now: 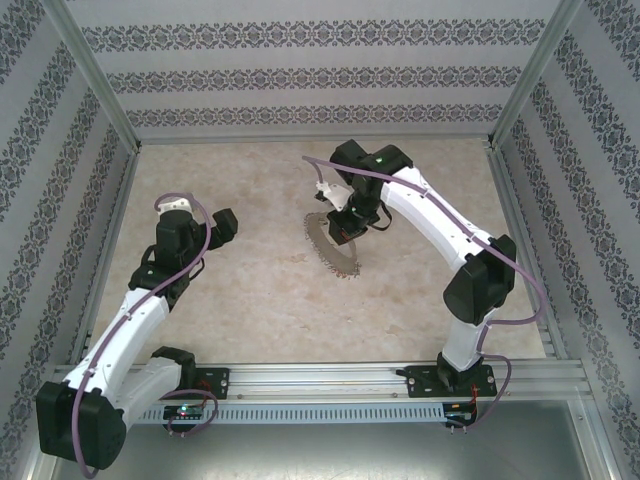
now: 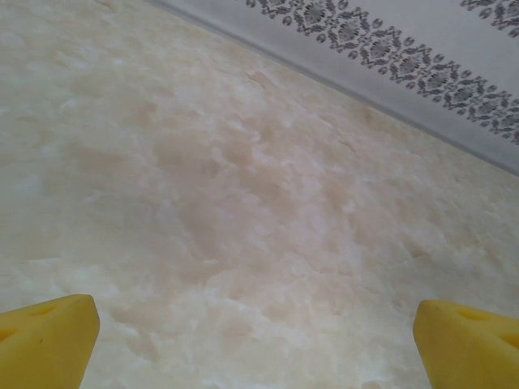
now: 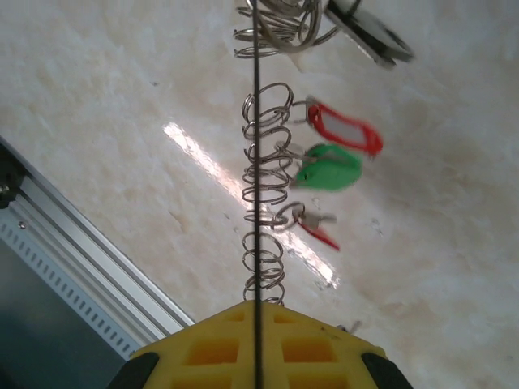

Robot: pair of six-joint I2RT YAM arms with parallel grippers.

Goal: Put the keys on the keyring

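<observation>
Right wrist view: my right pincer [image 3: 256, 324] clamps the thin grey wire keyring [image 3: 255, 97], edge-on and running straight away, red and green-tagged keys [image 3: 331, 168] hanging off it; left wrist view: my left pincer [image 2: 255, 344], spread wide, sits well left over beige marbled worktop [image 2: 243, 203].

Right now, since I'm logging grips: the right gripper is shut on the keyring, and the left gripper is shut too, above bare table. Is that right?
Not quite. The left gripper is open: the left wrist view shows its yellow fingers far apart above the bare table. The rest holds: the right gripper is shut on the keyring.
</observation>
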